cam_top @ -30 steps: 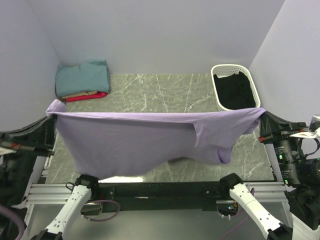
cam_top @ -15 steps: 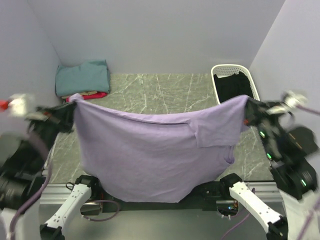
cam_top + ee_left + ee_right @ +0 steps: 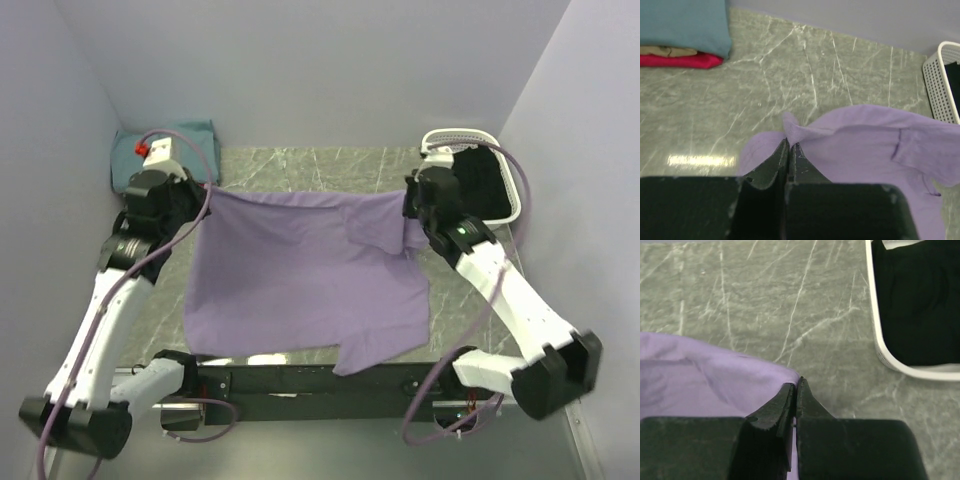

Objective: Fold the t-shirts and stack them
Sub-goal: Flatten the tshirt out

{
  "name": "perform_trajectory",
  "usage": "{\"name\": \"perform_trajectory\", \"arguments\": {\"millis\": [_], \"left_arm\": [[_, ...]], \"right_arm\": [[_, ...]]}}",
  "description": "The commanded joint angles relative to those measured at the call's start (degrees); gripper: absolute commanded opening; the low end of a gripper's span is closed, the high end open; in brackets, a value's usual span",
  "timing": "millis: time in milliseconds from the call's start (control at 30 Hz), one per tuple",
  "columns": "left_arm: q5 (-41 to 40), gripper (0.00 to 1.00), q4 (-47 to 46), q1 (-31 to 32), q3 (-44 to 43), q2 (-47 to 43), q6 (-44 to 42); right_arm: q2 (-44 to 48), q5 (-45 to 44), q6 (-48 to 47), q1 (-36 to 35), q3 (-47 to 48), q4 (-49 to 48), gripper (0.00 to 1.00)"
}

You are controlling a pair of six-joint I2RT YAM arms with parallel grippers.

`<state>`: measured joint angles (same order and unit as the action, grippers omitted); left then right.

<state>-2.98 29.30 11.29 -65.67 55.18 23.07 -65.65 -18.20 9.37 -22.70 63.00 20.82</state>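
The lavender t-shirt [image 3: 300, 275] is held spread over the marble table, its far edge in the air, its front hem hanging slightly over the near edge. My left gripper [image 3: 205, 190] is shut on its far left corner; in the left wrist view the cloth [image 3: 860, 142] bunches at the left gripper's [image 3: 789, 144] tips. My right gripper [image 3: 410, 215] is shut on the far right corner, where the cloth [image 3: 700, 375] meets the right gripper's [image 3: 796, 382] tips. The folded stack sits in the far left corner: teal t-shirt [image 3: 682, 22] on top, then tan [image 3: 665, 51], then red [image 3: 675, 61].
A white laundry basket [image 3: 497, 150] holding dark cloth stands at the far right, close beside the right arm; its rim [image 3: 875, 315] shows in the right wrist view. Grey walls close in the left, far and right sides. The left arm partly covers the stack [image 3: 185, 140].
Both arms swung inward and forward and came down. The lavender shirt, held stretched in the air before, now has only its near part down on the table, with both far corners still pinched in the air.
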Motion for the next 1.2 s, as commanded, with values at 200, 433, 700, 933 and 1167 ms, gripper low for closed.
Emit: {"name": "perform_trajectory", "arguments": {"millis": [200, 433, 700, 933, 1167], "left_arm": [[-0.7, 0.01, -24.0, 0.0, 0.5, 24.1, -0.7], [-6.6, 0.01, -27.0, 0.0, -10.2, 42.1, -5.0], [-17.2, 0.01, -26.2, 0.0, -23.2, 56.9, -9.9], [-23.0, 0.02, -25.6, 0.0, -30.5, 66.1, -15.1], [-22.3, 0.08, -21.0, 0.0, -38.3, 75.4, -16.2]], "right_arm": [[-25.9, -0.9, 2.9, 5.6, 15.7, -13.4, 0.00], [-42.6, 0.0, 3.9, 9.8, 28.6, -10.7, 0.00], [-54.6, 2.2, 4.3, 13.1, 39.5, -9.0, 0.00], [-62.7, -0.2, 4.7, 13.9, 49.9, -3.6, 0.00], [-66.4, 1.1, 6.1, 15.1, 56.6, -0.3, 0.00]]}}
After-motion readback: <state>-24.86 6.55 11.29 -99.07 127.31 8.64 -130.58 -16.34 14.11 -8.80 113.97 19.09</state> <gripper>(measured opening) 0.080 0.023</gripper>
